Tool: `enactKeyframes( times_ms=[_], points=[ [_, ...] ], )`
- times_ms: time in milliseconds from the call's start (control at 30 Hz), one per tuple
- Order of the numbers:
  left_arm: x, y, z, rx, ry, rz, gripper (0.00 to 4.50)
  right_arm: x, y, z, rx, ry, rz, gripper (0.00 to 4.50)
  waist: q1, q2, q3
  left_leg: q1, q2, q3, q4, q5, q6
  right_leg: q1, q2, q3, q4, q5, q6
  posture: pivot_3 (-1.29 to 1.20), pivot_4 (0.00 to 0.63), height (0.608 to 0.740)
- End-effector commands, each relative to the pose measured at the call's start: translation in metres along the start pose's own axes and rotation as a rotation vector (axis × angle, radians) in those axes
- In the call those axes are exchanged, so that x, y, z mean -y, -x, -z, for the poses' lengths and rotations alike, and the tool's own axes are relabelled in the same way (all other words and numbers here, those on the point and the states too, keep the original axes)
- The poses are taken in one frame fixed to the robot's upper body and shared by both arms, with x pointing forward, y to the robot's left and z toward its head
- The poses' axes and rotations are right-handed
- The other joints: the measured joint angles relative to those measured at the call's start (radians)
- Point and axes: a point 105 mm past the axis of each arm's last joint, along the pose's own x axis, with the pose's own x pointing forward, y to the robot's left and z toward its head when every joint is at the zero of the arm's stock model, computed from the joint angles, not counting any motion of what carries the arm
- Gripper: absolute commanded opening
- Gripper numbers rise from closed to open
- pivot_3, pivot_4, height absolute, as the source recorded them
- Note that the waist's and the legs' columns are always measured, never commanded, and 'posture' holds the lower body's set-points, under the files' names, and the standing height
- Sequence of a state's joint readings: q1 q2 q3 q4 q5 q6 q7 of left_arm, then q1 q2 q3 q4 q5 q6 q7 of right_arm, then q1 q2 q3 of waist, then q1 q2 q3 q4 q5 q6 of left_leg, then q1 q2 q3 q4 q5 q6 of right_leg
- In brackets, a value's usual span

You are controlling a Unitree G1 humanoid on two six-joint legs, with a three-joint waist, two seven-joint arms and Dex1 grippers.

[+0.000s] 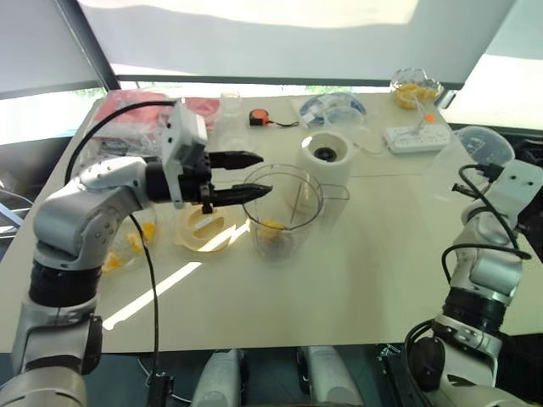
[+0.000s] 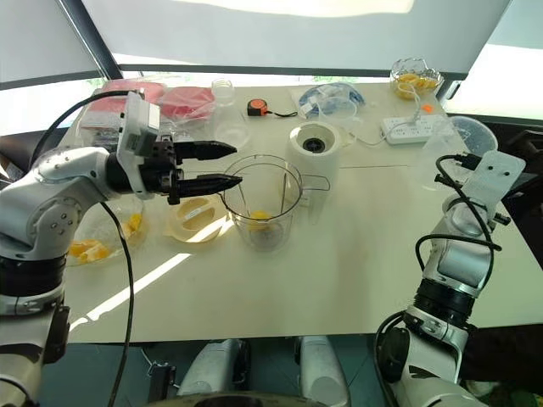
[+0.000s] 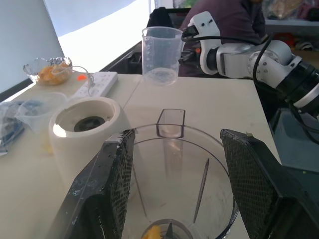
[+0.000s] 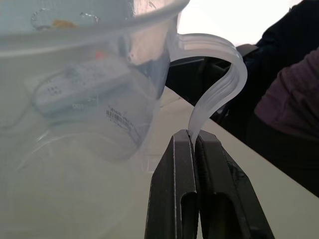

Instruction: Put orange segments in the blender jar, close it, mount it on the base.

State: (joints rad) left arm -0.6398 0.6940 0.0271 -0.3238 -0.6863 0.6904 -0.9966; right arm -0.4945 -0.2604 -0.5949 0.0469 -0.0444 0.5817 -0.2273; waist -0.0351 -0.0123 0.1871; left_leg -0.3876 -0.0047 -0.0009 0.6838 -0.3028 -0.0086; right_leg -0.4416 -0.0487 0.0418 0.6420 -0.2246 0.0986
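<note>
Left gripper (image 1: 265, 175) hovers, fingers spread apart, right over the left rim of the blender jar (image 1: 288, 212), orange segments (image 2: 259, 217) sitting at its bottom, white base (image 1: 326, 158) just behind it, while well right of the jar the right gripper (image 4: 195, 138) pinches the handle of a clear measuring cup (image 4: 94, 69).

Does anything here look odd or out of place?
Nothing looks spilled or broken. One oddity: the right gripper is shut on the thin handle of a clear measuring cup, far from the blender jar where the open left gripper hovers.
</note>
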Motion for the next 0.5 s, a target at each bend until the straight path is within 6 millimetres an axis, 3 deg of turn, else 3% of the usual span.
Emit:
enactKeyframes(
  times_ms=[33,500],
  points=[
    [0.003,0.004,-0.011,0.021,-0.038,-0.016,2.83,0.005,-0.006,0.01,-0.036,-0.048,0.094,0.03,-0.004,0.0,0.0,0.0,0.0,0.0,0.0,0.0,0.0,0.0,0.0,0.0,0.0,0.0,0.0,0.0,0.15,0.74],
    [0.004,0.005,-0.003,0.007,-0.025,-0.06,2.83,-0.021,-0.005,0.057,-0.098,-0.084,0.125,0.03,-0.012,0.0,0.0,0.0,0.0,0.0,0.0,0.0,0.0,0.0,0.0,0.0,0.0,0.0,0.0,0.0,0.15,0.74]
  ],
)
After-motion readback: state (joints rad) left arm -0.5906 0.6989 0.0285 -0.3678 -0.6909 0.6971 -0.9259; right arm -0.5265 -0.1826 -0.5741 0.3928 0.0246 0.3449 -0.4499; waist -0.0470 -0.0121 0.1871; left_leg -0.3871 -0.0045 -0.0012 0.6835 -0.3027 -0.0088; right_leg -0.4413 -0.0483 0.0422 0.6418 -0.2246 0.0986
